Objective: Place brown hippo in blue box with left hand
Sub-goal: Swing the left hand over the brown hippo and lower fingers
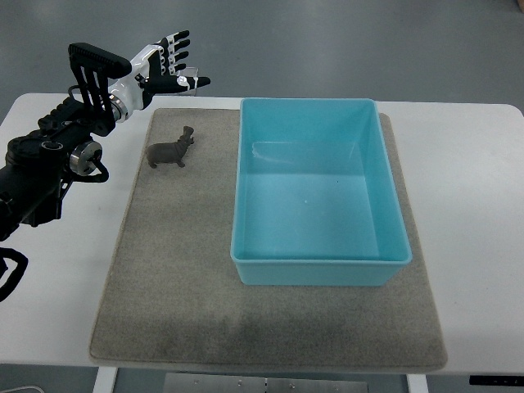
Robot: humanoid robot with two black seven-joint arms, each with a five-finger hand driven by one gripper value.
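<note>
A small brown hippo (170,151) stands on the grey mat (172,278), just left of the blue box (319,270). The blue box is an open rectangular tub with nothing inside it. My left hand (170,65) hovers above the mat's far left corner, up and slightly left of the hippo, with fingers spread and holding nothing. Its arm comes in from the left edge. The hand is apart from the hippo.
The mat lies on a white table (475,180). The table's far edge runs just below the left hand, and grey floor lies beyond it.
</note>
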